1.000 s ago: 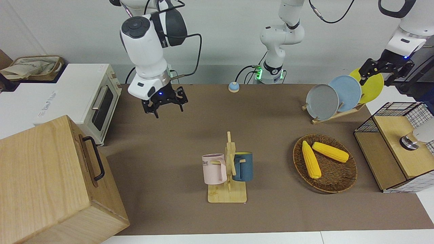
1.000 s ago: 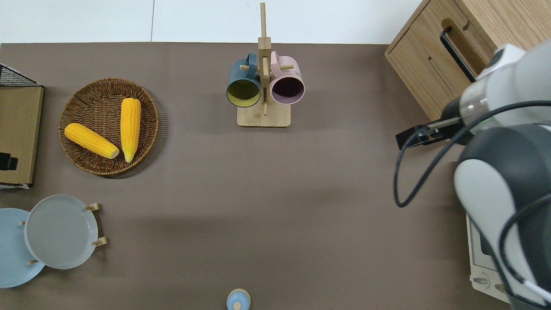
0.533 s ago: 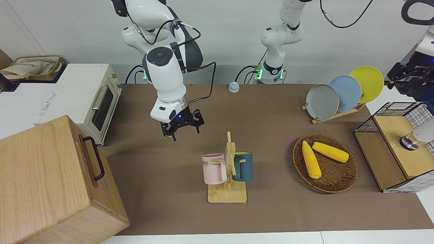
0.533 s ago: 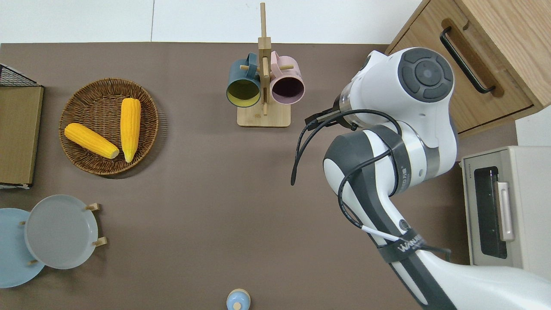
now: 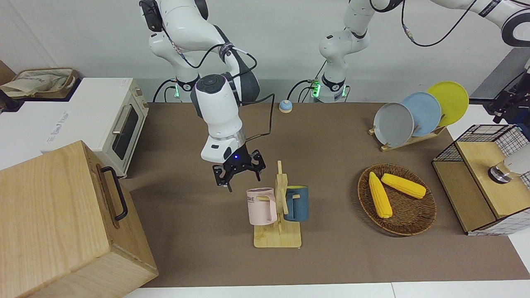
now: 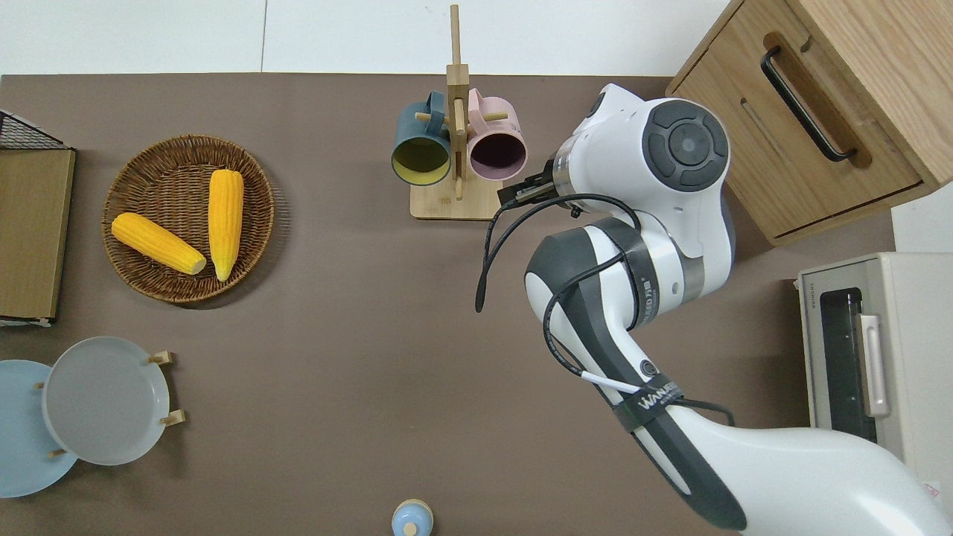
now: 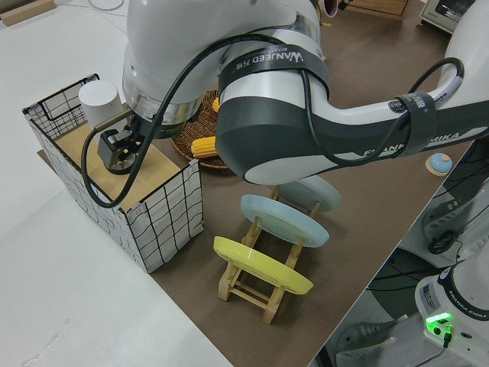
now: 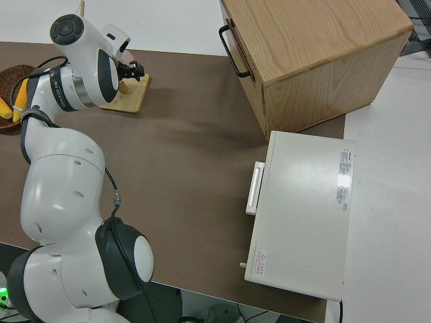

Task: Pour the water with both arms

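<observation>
A pink mug [image 5: 261, 207] and a dark blue mug [image 5: 297, 203] hang on a wooden mug rack [image 5: 277, 241] in the middle of the table, toward the edge farthest from the robots. My right gripper [image 5: 238, 173] hangs open and empty over the table just beside the pink mug [image 6: 497, 145], toward the right arm's end; from overhead its wrist hides most of it. In the left side view my left gripper [image 7: 117, 149] hangs at the wire-sided box [image 7: 164, 214]. No water shows in any view.
A woven basket [image 5: 414, 225] with two corn cobs lies toward the left arm's end. A rack of three plates [image 5: 408, 111] stands nearer the robots. A big wooden box [image 5: 62, 215] and a white oven [image 5: 107, 111] fill the right arm's end. A small blue bell [image 5: 285, 106] sits by the arm bases.
My right arm has swung from near the oven toward the mug rack and come lower. My left gripper has moved from the plates out toward the wire-sided box.
</observation>
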Motion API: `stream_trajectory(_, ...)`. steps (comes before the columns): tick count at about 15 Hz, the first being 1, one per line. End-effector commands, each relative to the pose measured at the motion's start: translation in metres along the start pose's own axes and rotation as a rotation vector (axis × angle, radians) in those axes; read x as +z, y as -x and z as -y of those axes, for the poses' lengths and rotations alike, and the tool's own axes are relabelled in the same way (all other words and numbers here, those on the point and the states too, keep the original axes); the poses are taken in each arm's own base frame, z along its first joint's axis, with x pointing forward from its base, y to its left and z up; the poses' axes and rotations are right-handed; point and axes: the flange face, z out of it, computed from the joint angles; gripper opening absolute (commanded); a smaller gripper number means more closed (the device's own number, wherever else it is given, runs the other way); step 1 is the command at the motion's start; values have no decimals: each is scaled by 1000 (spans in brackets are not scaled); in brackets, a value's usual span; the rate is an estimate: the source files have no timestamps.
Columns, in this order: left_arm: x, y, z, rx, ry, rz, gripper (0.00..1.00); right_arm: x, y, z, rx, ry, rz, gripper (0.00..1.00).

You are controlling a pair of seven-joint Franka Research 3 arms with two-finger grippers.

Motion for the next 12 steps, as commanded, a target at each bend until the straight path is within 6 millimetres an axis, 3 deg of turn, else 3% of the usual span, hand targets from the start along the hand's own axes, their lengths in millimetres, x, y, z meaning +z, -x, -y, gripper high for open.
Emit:
stream_trajectory(1, 15, -16, 8, -55, 5, -152, 989, 3, -13, -4, -71, 18, -83, 948)
stream_trajectory(3, 28, -19, 9, -79, 26, -187, 989, 3, -17, -3, -118, 62, -131, 854)
stream_trajectory(5, 36, -24, 11, -65, 1, -223, 989, 2, -19, -3, -126, 70, -145, 685)
stream_trajectory(8, 46, -34, 6, -72, 1, -282, 989, 2, -19, -3, -129, 70, -150, 571)
stream_trajectory(12, 71, -46, -1, -72, -23, -313, 989, 1, -22, -3, -133, 70, -180, 150)
